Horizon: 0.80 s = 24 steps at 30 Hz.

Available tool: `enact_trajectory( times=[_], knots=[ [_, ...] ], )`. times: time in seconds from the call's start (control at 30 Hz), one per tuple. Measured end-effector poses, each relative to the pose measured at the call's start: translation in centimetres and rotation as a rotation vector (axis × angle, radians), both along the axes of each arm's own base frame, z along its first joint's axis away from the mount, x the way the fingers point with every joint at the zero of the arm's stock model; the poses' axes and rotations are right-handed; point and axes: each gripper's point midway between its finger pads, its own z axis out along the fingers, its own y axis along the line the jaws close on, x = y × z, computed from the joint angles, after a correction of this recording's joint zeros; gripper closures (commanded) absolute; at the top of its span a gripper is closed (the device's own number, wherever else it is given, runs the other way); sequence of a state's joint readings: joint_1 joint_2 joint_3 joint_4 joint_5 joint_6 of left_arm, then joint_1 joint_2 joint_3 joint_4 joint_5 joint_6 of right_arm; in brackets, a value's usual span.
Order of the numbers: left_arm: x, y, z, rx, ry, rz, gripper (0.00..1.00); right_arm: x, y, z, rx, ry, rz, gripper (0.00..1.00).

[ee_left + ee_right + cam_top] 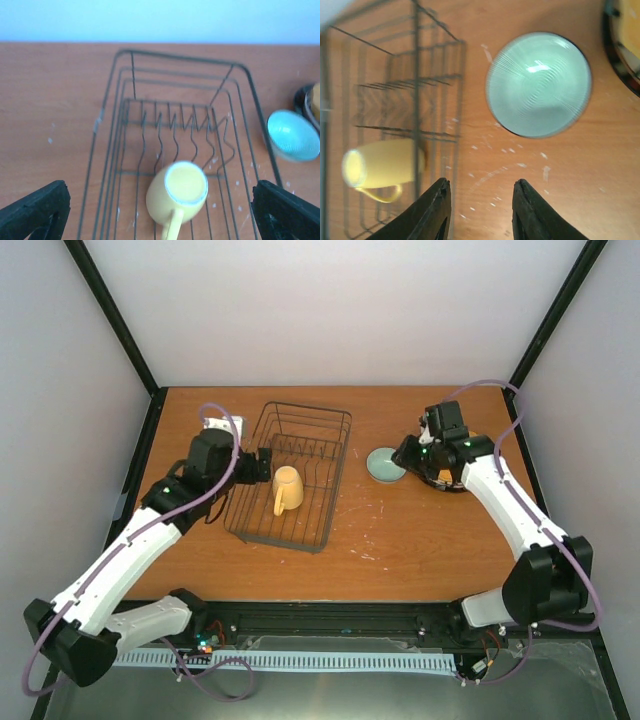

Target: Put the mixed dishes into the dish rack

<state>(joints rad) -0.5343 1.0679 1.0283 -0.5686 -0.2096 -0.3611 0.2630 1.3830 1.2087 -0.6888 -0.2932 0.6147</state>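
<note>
Yellow mug (287,488) stands on end in the dish rack (310,408), toward the table's left edge; my left gripper (262,464) gapes empty beside it. My right gripper (481,190), jaws apart and empty, hovers by the unloaded mint-green bowl (538,84) and dark-rimmed plate (620,45).

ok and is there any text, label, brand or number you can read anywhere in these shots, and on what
None can be read in any view.
The yellow mug, mint-green bowl and dish rack show no print.
The dark-rimmed plate is blurred and cut off at the frame edge: cannot tell.
The small white item by the rack's far left corner is too small to read.
</note>
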Motion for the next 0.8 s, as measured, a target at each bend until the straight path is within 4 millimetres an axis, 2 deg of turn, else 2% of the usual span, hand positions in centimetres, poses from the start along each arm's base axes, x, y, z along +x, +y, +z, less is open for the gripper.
enact_trajectory(
  times=[0.07, 0.13, 0.2, 0.3, 0.5, 0.63, 0.8],
  knots=[
    [0.0, 0.7, 2.4, -0.017, -0.052, 0.032, 0.0, -0.5, -0.8, -1.9, -0.05, 0.087, -0.032, 0.59],
    [0.1, 1.3, 3.6, -0.016, -0.081, 0.065, 0.0, -0.9, -1.5, -4.1, -0.098, 0.175, -0.059, 0.59],
    [0.2, 2.0, 3.5, 0.006, -0.082, 0.1, 0.0, -1.4, -2.1, -6.4, -0.142, 0.261, -0.076, 0.59],
    [0.2, 3.3, 2.0, 0.07, -0.049, 0.156, 0.0, -1.3, -2.5, -8.9, -0.193, 0.371, -0.092, 0.6],
    [-0.5, 5.0, -0.5, 0.136, 0.008, 0.225, 0.0, 0.4, -2.6, -10.1, -0.232, 0.416, -0.109, 0.59],
    [-1.0, 5.7, -0.4, 0.133, 0.002, 0.251, 0.0, 1.2, -2.8, -10.6, -0.237, 0.426, -0.124, 0.6],
    [-1.3, 6.3, 0.1, 0.128, -0.015, 0.279, 0.0, 1.5, -3.1, -12.2, -0.262, 0.462, -0.139, 0.6]
  ],
)
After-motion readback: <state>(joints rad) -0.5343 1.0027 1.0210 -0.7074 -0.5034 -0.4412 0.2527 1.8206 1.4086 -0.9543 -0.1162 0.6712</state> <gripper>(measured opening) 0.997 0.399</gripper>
